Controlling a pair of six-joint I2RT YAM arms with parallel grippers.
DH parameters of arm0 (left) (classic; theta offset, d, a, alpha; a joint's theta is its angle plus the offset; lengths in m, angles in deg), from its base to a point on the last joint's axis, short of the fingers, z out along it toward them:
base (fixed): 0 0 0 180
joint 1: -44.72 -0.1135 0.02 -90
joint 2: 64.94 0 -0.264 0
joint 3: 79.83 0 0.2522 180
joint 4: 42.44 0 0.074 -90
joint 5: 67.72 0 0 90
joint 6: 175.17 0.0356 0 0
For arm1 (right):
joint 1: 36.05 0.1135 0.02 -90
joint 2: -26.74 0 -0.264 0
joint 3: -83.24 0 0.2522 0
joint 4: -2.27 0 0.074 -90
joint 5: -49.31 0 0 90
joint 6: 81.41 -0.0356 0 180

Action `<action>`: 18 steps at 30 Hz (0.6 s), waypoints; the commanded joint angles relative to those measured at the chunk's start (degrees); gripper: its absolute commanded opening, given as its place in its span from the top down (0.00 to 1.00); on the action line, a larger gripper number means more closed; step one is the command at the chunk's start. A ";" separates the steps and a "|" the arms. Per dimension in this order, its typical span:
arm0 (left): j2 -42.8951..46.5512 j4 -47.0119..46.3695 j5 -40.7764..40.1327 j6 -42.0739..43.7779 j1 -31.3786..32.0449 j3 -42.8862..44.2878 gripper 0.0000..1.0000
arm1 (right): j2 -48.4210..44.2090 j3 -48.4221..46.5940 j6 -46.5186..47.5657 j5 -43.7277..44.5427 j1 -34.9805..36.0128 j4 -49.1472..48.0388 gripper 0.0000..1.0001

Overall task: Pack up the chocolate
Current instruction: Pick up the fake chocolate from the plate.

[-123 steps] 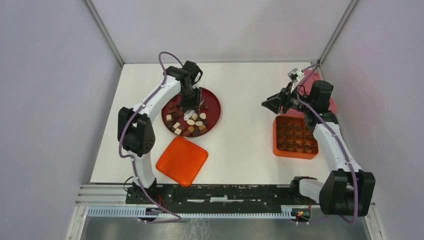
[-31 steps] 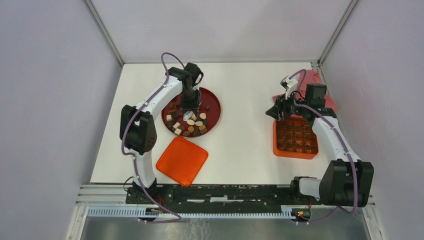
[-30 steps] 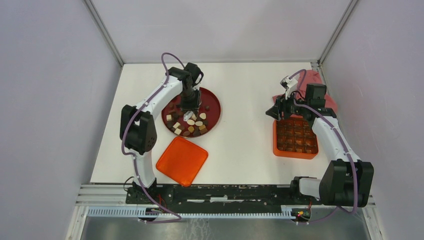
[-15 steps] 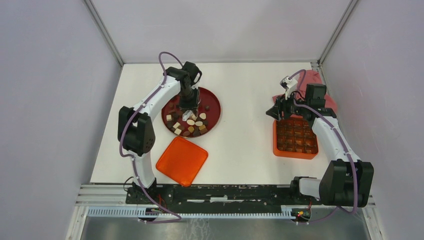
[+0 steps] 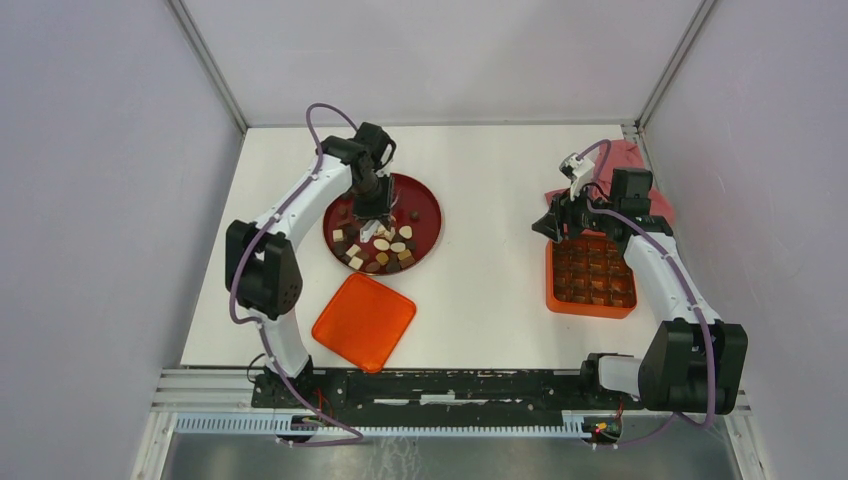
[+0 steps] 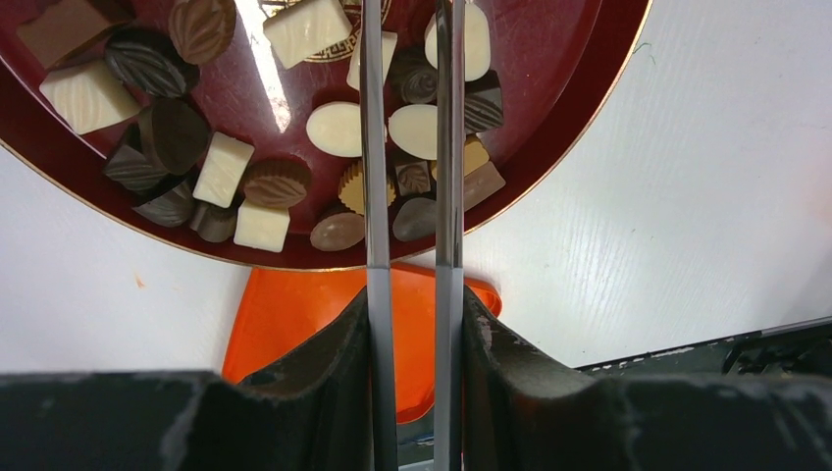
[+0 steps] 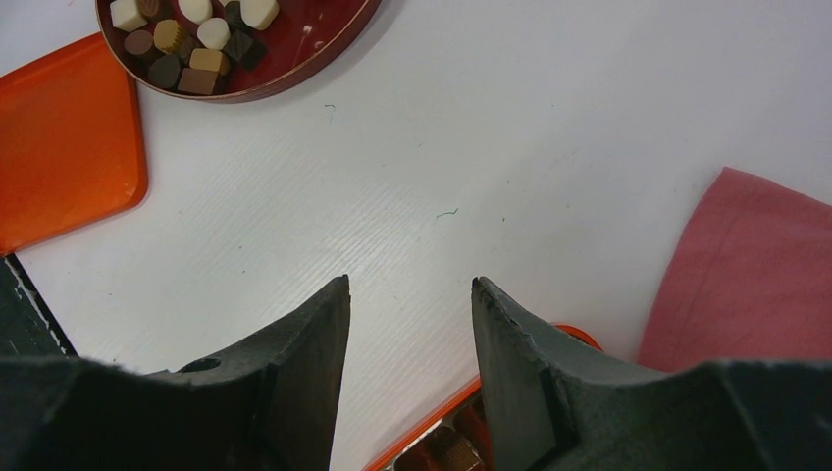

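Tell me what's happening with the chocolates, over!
Left gripper over the plate, jaws narrow, grip unclear. Right gripper open, empty, at the box edge. Many chocolates on the plate. Nothing in the way.

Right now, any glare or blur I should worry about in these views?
Left wrist: glare streak on the plate, chocolate sharp. Right wrist: even light, table grain crisp. Top external: flat lighting, soft shadows, no blur.
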 commanded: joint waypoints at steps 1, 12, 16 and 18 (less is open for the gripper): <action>4.84 -3.03 1.60 0.26 -0.70 -1.48 0.98 | -0.03 -2.67 1.24 -0.77 -0.12 -0.05 0.45; 12.08 -10.81 9.19 -1.92 -4.71 -11.54 0.98 | 2.24 -4.62 2.10 16.03 -0.21 3.83 0.59; 13.75 -12.86 10.50 -2.31 -5.51 -14.00 0.98 | 1.82 -4.00 4.29 24.47 -0.29 6.10 0.86; 14.15 -13.50 11.26 -2.31 -5.79 -14.68 0.98 | 1.62 -2.61 5.52 27.62 -0.29 6.72 0.95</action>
